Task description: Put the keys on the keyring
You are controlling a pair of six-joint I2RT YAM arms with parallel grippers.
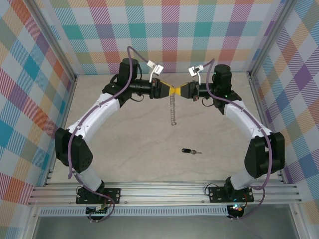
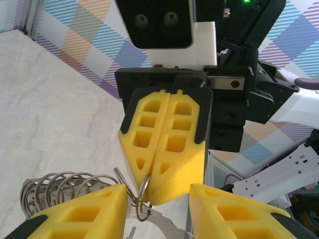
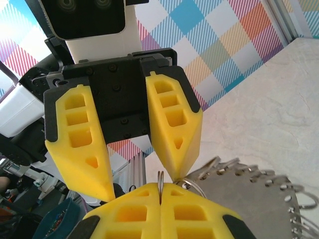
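The key (image 1: pixel 188 151), black-headed with a short silver blade, lies alone on the table well in front of both grippers. The keyring (image 3: pixel 160 180) is a thin metal ring, and my right gripper (image 3: pixel 160 188) is shut on it. A grey coiled chain (image 1: pixel 173 112) hangs from the ring toward the table; the coil (image 2: pixel 65 185) also shows in the left wrist view. My left gripper (image 2: pixel 157 189) is open, its yellow fingers (image 3: pixel 175 130) straddling the right gripper's shut tips. One left fingertip rests beside the ring (image 2: pixel 143 193). The two grippers (image 1: pixel 177 91) meet tip to tip, raised above the back of the table.
Checked walls and metal frame posts (image 1: pixel 65 74) close in the table on three sides. The aluminium rail (image 1: pixel 164 193) with both arm bases runs along the near edge. Both arms arch outward, leaving the beige tabletop (image 1: pixel 149 159) open between them.
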